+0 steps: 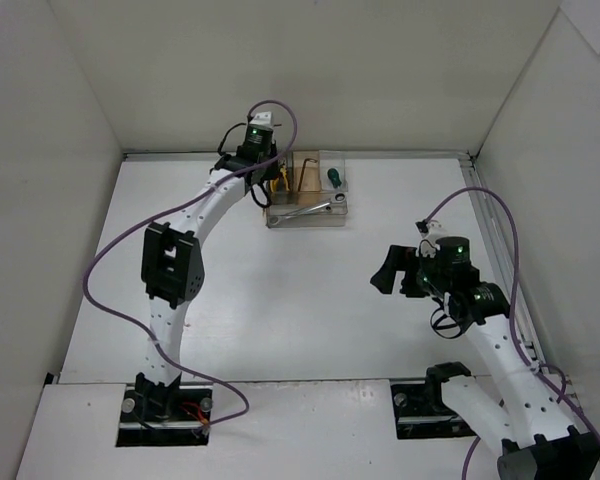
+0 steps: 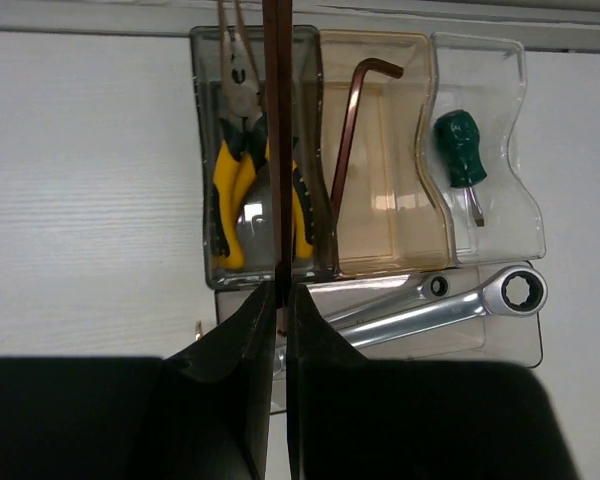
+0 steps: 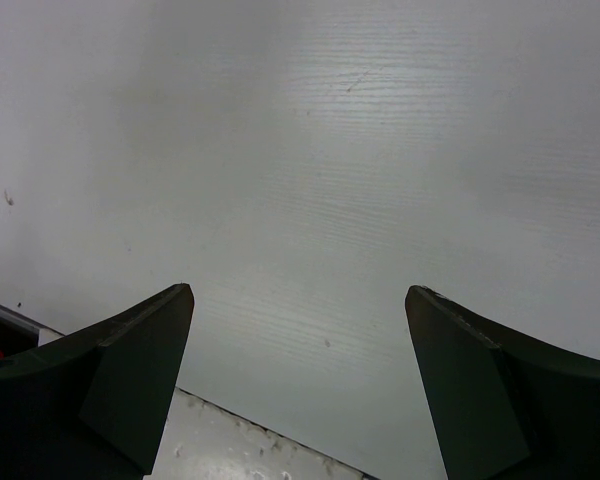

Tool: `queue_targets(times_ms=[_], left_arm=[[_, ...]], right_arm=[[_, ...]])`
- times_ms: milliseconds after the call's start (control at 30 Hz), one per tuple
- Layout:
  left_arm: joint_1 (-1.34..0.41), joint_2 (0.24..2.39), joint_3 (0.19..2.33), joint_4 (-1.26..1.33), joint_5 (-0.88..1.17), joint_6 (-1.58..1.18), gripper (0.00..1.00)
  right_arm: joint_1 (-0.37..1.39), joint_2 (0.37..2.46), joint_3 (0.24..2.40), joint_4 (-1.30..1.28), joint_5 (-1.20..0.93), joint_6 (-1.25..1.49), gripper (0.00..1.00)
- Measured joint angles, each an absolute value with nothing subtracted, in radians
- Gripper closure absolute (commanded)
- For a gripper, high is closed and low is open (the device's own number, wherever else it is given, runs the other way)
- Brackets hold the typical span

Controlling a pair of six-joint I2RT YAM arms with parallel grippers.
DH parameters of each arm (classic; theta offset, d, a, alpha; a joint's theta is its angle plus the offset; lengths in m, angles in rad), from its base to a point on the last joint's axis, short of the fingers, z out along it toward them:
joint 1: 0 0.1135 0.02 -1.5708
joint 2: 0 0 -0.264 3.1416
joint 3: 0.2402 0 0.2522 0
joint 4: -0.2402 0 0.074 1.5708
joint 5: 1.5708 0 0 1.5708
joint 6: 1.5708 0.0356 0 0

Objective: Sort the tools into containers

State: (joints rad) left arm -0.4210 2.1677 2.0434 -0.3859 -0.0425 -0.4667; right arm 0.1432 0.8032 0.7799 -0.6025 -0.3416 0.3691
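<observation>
White table (image 1: 280,300): box (image 2: 390,230) at twelve o'clock holds several tools (image 2: 485,300), left gripper (image 2: 279,292) clamps the last rod (image 2: 277,120) over it, right gripper (image 3: 300,310) gapes empty

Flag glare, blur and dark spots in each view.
Left wrist: the rod is a close dark stripe splitting the frame, the left tool is underexposed black, and there are highlights on the wrench. Right wrist: the right tool is dark and the table dims toward the top left. Top external: even light, organizer box small, detail low.
</observation>
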Motion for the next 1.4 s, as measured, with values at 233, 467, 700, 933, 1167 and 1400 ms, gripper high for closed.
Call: queue_targets(times_ms=[233,467,700,933,1167,1400], left_arm=[[-0.437,2.228,2.061,-0.285,0.052,-0.408,1.0],[-0.45,2.265,2.066,-0.221,0.105,-0.396,1.0],[-0.451,2.324,2.095,-0.179,0.134,-0.396,1.0],[-0.451,2.386,2.133,-0.168,0.145,-0.37,1.0],[-0.451,2.409,2.137,-0.176,0.159,-0.353,1.0],[-0.451,2.41,2.137,-0.181,0.165,-0.35,0.83]], right_arm=[[0.143,0.835,0.78,-0.606,-0.341,0.368,0.15],[0.143,0.838,0.78,-0.606,-0.342,0.366,0.15],[0.143,0.838,0.78,-0.606,-0.342,0.364,0.15],[0.143,0.838,0.78,-0.606,-0.344,0.361,0.15],[0.143,0.841,0.78,-0.606,-0.344,0.358,0.14],[0.143,0.866,0.78,-0.606,-0.35,0.354,0.14]])
